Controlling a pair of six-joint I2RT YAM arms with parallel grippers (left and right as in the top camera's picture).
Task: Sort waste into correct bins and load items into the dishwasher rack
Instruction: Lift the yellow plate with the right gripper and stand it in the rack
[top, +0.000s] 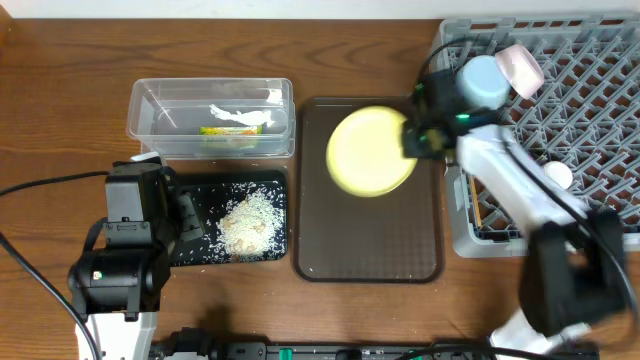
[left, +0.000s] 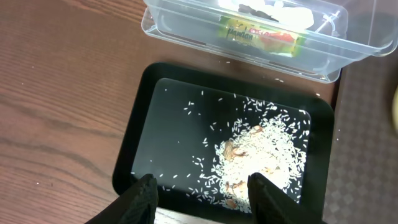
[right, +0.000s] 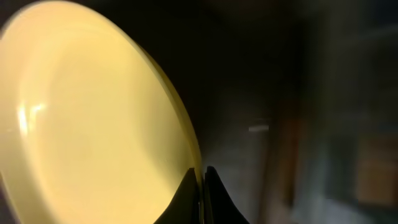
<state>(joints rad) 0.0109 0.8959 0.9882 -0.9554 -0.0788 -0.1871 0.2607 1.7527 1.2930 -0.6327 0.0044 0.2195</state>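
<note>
My right gripper (top: 410, 138) is shut on the rim of the round yellow plate (top: 370, 152) and holds it tilted above the brown tray; the wrist view shows its fingers (right: 202, 177) pinching the plate's edge (right: 93, 130). The green-and-white wrapper (top: 237, 122) lies in the clear tub (top: 145, 125), also in the left wrist view (left: 261, 36). The rice scraps (top: 250, 222) lie in the black tub (top: 195, 250), also in the left wrist view (left: 261, 149). My left gripper (left: 202, 186) is open and empty over the black tub's left edge. The blue bowl (top: 483, 82), pinkish bowl (top: 520, 68) and pale cup (top: 558, 176) sit in the grey rack (top: 600, 110). A chopstick is visible at the rack's left side.
The flat brown tray (top: 370, 240) lies between the black tub and the rack. The left arm's body (top: 125, 250) stands at the tub's left side. Cables run along the table's front edge.
</note>
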